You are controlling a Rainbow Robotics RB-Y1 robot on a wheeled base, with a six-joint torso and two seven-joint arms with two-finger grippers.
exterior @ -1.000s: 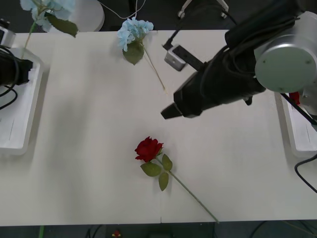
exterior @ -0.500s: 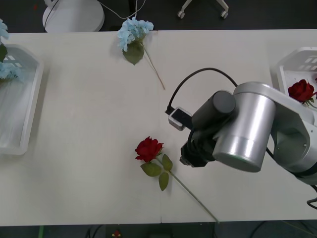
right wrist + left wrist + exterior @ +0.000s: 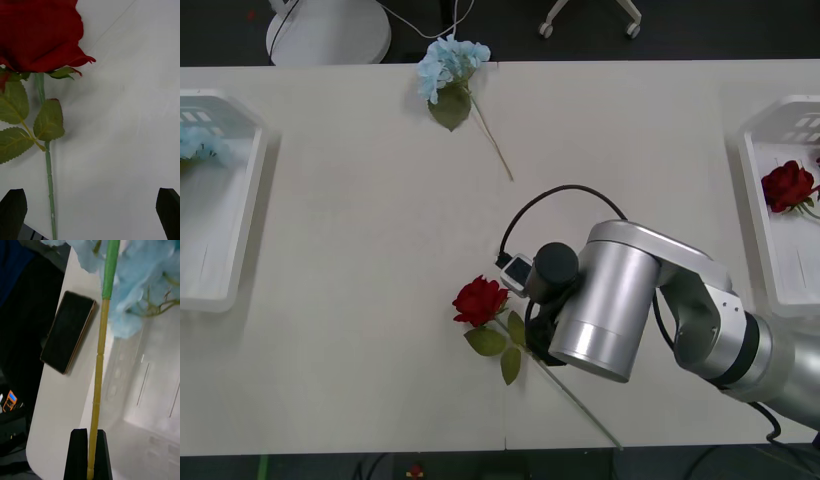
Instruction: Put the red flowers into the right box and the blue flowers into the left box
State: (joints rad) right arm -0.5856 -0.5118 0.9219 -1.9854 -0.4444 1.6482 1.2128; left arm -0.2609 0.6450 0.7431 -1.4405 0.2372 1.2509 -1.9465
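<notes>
— Front view first: where does the loose red rose [image 3: 479,300] lie?
— On the table [image 3: 360,250], near its front edge, bloom toward the left, stem running down and right. The right arm [image 3: 620,300] hangs just beside it and covers at most the edge of that stem near the leaves, so most of the stalk is visible from above.

— And the right gripper [image 3: 90,213]?
— Seen from its wrist camera, its two black fingers stand wide apart at the corners, with the stem and its leaves [image 3: 22,123] nearer one finger and bare table between them. Nothing is gripped.

— What else lies about?
— A blue flower [image 3: 450,68] lies alone at the table's far edge, well apart from the rose. Another red rose [image 3: 788,185] already sits in the right box [image 3: 760,230]. The left box [image 3: 235,270] holds a bit of blue flower [image 3: 200,145] at its far end.

— The left gripper [image 3: 88,453]?
— Its fingers are pressed together on a blue flower's stem [image 3: 98,371], over the left box [image 3: 157,397], with pale blue clusters [image 3: 150,285] just above. A dark flat phone-like slab [image 3: 67,337] lies on the table beside that box.
</notes>
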